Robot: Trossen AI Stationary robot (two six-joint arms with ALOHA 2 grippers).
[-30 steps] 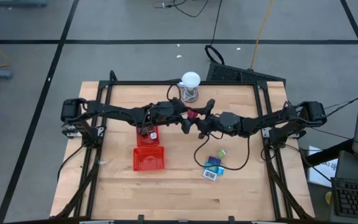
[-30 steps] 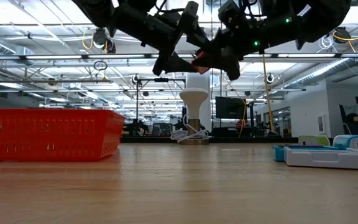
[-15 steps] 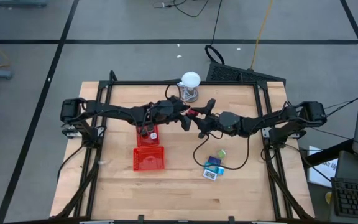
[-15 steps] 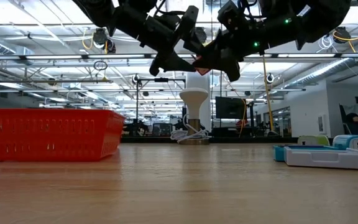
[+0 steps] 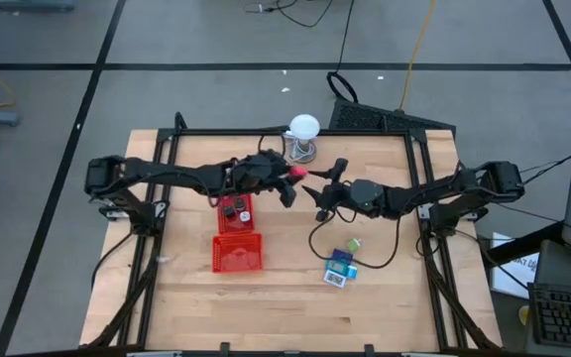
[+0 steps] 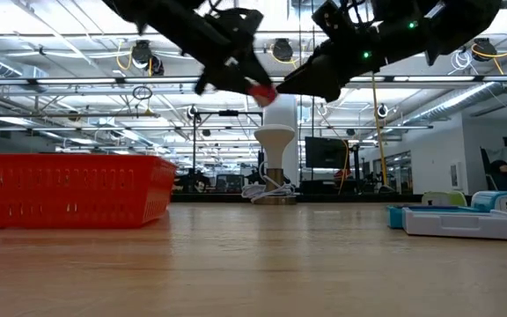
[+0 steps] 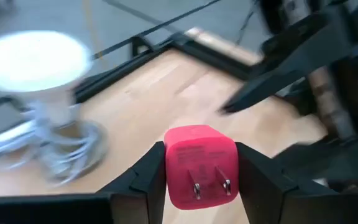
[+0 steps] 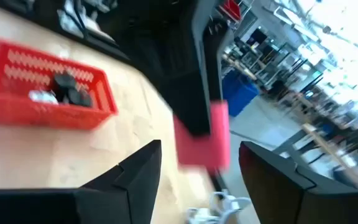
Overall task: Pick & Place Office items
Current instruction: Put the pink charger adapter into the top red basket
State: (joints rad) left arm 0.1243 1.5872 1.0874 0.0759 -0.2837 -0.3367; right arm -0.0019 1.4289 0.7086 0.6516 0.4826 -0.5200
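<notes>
A red plug adapter (image 7: 199,163) with two metal prongs hangs high above the table's middle, and my left gripper (image 5: 290,179) is shut on it. In the low view the adapter (image 6: 260,91) shows well above the table. My right gripper (image 5: 323,186) stands open just to its right, touching nothing; its wrist view shows the red adapter (image 8: 204,137) ahead of its spread fingers. Two teal-blue packets (image 5: 339,268) and a small green piece (image 5: 354,244) lie on the table on the right. My left gripper pinches the adapter by its two opposite side faces (image 7: 171,168) between its two fingers, with the prongs facing back toward the wrist. The fingers reach in about level from the table's left. The adapter is lifted clear of the table.
Two red mesh trays (image 5: 236,253) stand left of centre; the farther tray (image 5: 234,210) holds dark pieces. A white ball on a wire stand (image 5: 303,134) is at the far edge, close behind the grippers. A black frame (image 5: 419,178) runs round the table.
The red adapter has passed from my right gripper to my left. My left gripper has shut on it and drawn a little toward the table's left and far edge with it. My right gripper has let go and stays near its place.
</notes>
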